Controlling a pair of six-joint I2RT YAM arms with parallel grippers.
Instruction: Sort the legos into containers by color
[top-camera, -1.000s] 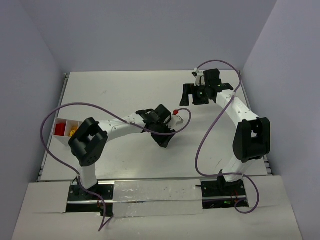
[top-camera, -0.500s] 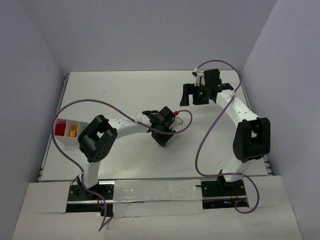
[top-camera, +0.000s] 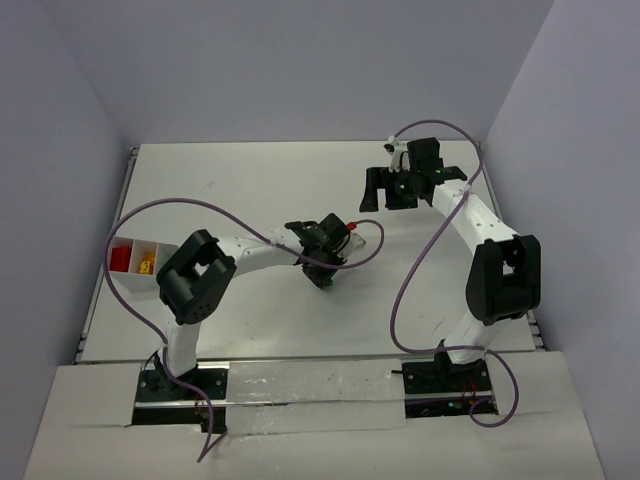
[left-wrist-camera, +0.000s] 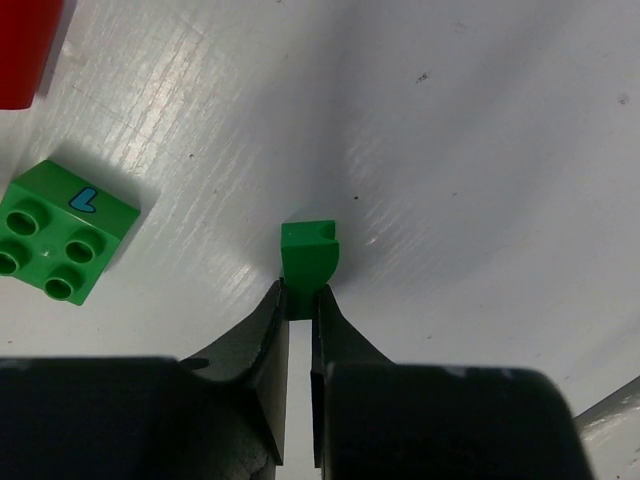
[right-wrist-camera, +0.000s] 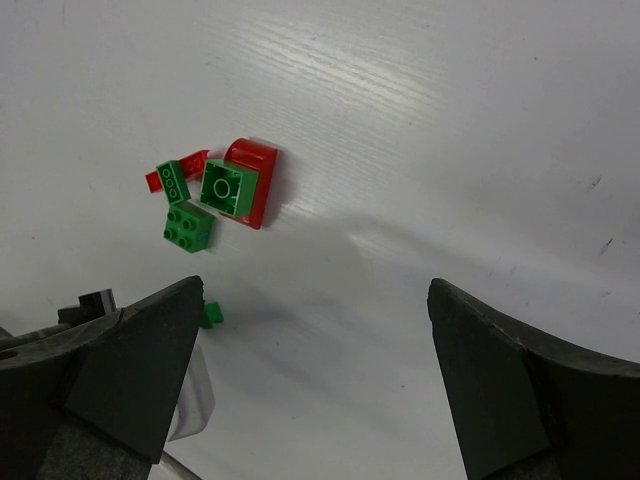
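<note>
Four green legos (right-wrist-camera: 188, 226), one in left gripper (left-wrist-camera: 300, 296).

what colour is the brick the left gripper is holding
Green. The brick in the left gripper shows best in the left wrist view.

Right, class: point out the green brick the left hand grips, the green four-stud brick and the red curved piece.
gripped green brick (left-wrist-camera: 308, 258): left wrist view, flat face.
green four-stud brick (left-wrist-camera: 62, 232): left wrist view, studded top.
red curved piece (right-wrist-camera: 264, 168): right wrist view, rounded edge.
</note>
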